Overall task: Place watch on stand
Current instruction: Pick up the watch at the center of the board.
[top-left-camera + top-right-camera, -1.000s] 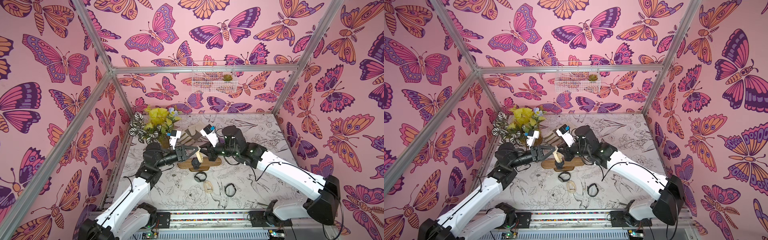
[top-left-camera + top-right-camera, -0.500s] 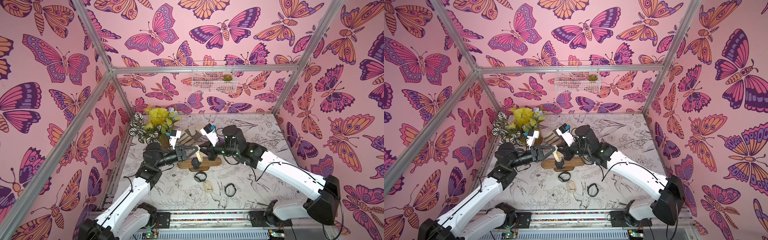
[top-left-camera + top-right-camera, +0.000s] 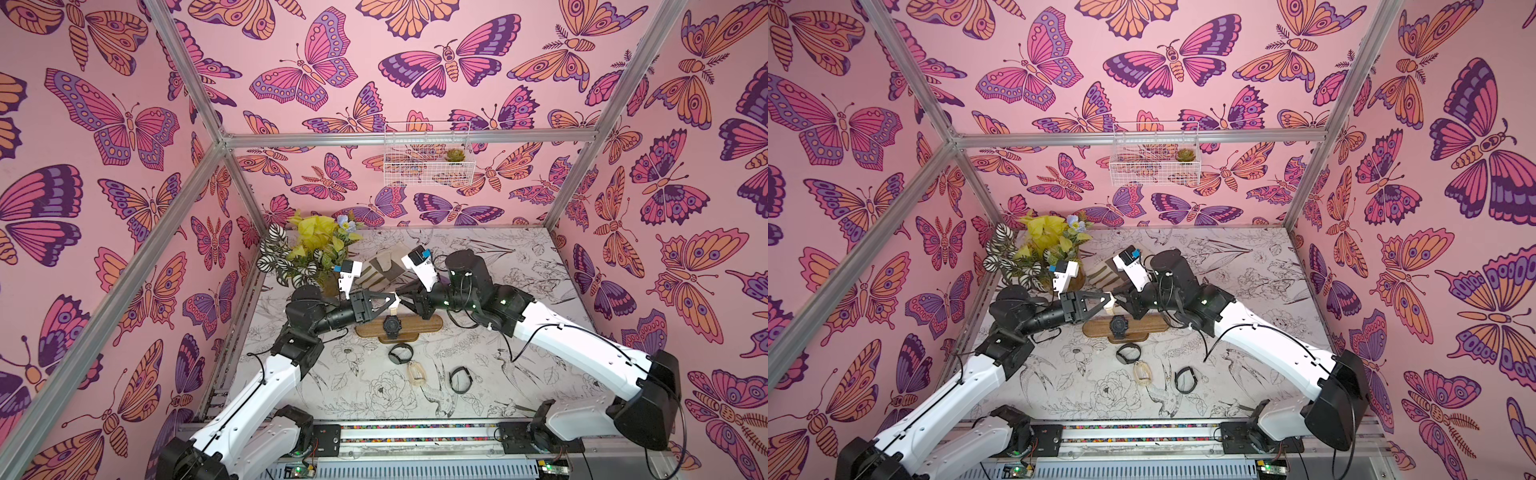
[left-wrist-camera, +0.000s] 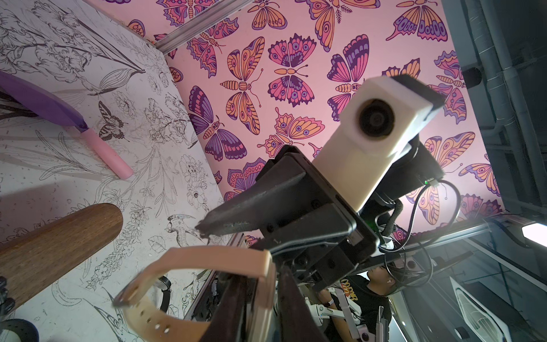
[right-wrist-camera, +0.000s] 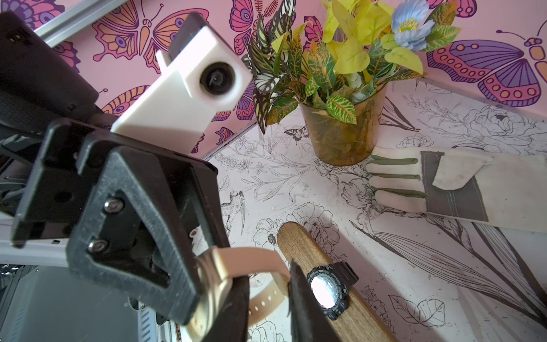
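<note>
The left gripper [image 3: 391, 302] is clamping the tan-strapped watch [image 4: 213, 257] by its case. The right gripper [image 3: 401, 300] is standing with its jaws apart around the strap. In both top views the watch is hanging at 12 o'clock of the stand [image 3: 419, 323], raised off its bar. The black watch [image 5: 325, 288] sitting on the bar is showing only glare, its lettering too small to read.

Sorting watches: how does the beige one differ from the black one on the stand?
The beige watch is held aloft in the left gripper; the black watch sits on the stand. The beige watch has a slim pale strap, the black watch a chunky dark one. Both are wristwatches.
</note>
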You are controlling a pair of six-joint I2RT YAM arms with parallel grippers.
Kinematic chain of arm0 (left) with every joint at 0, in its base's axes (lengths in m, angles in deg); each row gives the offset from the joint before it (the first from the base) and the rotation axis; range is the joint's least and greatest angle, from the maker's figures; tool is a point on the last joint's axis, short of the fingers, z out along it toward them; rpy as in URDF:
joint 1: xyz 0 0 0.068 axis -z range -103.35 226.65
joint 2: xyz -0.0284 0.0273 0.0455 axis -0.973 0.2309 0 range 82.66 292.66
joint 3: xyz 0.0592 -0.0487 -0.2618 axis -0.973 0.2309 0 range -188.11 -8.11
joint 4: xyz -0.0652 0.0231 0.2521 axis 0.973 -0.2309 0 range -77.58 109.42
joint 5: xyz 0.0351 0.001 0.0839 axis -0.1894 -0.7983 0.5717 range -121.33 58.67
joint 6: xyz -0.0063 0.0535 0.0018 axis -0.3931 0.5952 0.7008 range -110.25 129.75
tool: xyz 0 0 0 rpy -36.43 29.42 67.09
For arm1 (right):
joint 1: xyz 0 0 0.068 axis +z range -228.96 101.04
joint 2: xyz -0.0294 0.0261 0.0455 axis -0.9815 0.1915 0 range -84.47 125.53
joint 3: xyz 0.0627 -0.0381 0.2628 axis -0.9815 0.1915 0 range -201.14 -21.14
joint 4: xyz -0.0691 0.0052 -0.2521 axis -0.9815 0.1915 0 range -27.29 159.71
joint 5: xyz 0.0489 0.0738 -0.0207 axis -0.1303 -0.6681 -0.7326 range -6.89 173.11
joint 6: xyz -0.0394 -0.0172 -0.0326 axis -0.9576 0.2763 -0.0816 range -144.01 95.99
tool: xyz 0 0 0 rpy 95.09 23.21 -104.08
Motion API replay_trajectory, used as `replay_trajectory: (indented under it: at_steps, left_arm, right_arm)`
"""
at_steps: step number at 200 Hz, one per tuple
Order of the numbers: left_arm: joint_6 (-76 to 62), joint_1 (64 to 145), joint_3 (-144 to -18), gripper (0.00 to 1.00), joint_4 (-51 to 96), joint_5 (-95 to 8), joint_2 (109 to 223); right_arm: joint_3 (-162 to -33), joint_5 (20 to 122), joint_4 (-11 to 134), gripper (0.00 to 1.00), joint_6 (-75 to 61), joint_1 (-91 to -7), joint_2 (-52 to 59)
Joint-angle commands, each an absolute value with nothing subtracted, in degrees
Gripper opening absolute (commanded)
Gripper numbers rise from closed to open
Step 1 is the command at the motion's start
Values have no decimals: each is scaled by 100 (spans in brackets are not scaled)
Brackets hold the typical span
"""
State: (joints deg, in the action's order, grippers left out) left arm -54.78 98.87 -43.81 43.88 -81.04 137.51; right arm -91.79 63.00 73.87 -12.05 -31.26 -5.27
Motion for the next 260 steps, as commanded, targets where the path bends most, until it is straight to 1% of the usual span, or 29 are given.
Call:
replay_trajectory:
  at_steps: [1, 50, 164, 189, 217, 260]
  left_arm:
    - [-5476, 9923, -4478, 22, 4596, -8116, 13758]
    - [-5461, 9915, -4453, 20, 4561, -8107, 13785]
    - [-5531, 9752, -4321, 16, 4579, -8199, 13737]
    - [-5555, 9461, -4138, 15, 4525, -8345, 13685]
    - [-5590, 8923, -3863, 15, 4431, -8641, 13580]
    - [-5539, 7979, -3365, 15, 4220, -9114, 13511]
  right_arm:
    - [-9242, 6344, 7310, 28, -1241, -3127, -483]
    - [-9174, 6455, 7374, 31, -1282, -3131, -535]
    - [-8865, 6842, 7466, 33, -1295, -3146, -703]
    - [-8808, 6998, 7610, 33, -1336, -3159, -755]
    - [-8683, 7303, 7830, 33, -1312, -3224, -874]
    - [-8351, 7260, 8053, 33, -1039, -3662, -983]
